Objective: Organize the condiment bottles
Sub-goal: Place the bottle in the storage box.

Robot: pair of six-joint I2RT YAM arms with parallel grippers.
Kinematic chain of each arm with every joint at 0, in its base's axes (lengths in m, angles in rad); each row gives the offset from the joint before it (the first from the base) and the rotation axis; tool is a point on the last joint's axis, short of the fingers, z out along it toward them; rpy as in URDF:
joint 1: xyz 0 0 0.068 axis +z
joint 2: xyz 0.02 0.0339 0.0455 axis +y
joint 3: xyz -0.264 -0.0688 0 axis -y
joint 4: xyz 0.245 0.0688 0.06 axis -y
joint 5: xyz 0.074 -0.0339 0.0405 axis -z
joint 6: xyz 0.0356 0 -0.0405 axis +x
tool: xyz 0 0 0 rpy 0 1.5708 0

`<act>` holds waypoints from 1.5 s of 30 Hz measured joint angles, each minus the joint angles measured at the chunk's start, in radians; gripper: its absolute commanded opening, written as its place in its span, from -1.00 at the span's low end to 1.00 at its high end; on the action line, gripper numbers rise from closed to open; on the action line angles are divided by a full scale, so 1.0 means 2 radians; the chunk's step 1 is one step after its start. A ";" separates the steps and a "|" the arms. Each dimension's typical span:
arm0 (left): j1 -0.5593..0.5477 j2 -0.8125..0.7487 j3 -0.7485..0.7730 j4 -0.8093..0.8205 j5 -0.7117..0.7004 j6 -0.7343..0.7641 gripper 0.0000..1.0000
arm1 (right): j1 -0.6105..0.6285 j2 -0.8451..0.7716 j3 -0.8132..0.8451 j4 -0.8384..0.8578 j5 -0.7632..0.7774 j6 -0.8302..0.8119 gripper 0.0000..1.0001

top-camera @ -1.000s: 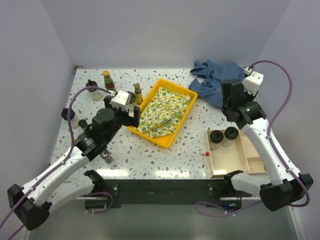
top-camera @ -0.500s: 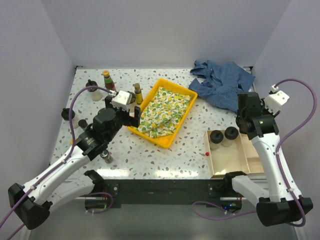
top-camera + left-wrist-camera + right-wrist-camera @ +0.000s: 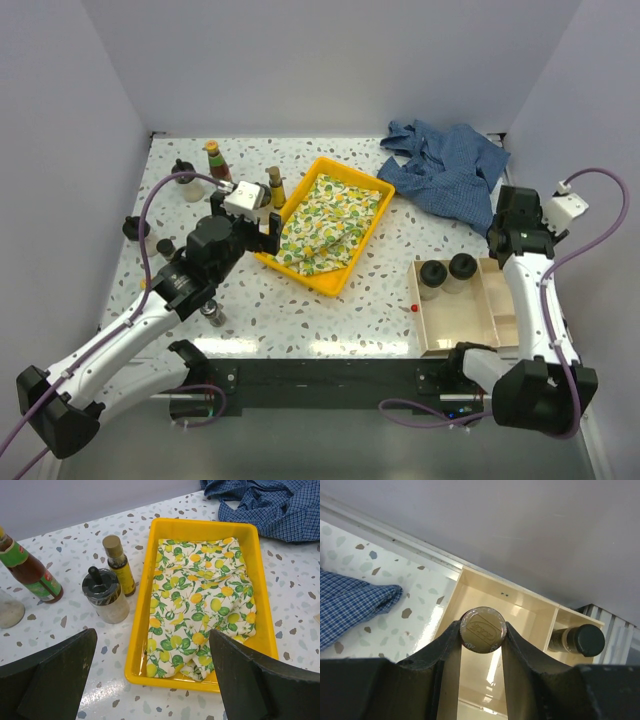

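My right gripper [image 3: 481, 636] is shut on a slim bottle, of which only the round yellowish cap [image 3: 481, 627] shows, above the wooden box [image 3: 522, 602]. In the top view that gripper [image 3: 512, 224] hangs by the box's far right corner. Two black-lidded jars [image 3: 432, 277] [image 3: 462, 266] stand in the box's far left compartment. My left gripper [image 3: 152, 647] is open over the near rim of the yellow tray [image 3: 200, 527]. Left of the tray stand an amber bottle [image 3: 119, 565], a black-lidded jar [image 3: 105, 595] and a red-brown green-labelled bottle [image 3: 30, 570].
A lemon-print cloth [image 3: 200, 600] lies in the tray. A blue checked shirt [image 3: 445, 165] is bunched at the back right. More small jars [image 3: 212, 315] sit at the left [image 3: 185, 180] [image 3: 135, 227] and under my left arm. A red bead [image 3: 414, 308] lies by the box.
My right arm swung from over the blue shirt toward the right and near side, ending above the wooden box with the bottle still gripped. The left arm stayed put.
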 measured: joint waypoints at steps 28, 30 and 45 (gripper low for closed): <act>-0.001 0.016 0.000 0.000 0.003 0.000 1.00 | -0.084 0.093 -0.079 0.193 -0.044 -0.018 -0.73; -0.001 0.016 0.000 0.000 0.003 0.000 1.00 | -0.084 0.094 -0.084 0.208 -0.043 -0.025 -0.58; -0.001 0.009 0.000 0.000 -0.002 0.000 1.00 | -0.085 0.098 -0.032 0.183 -0.118 -0.051 0.97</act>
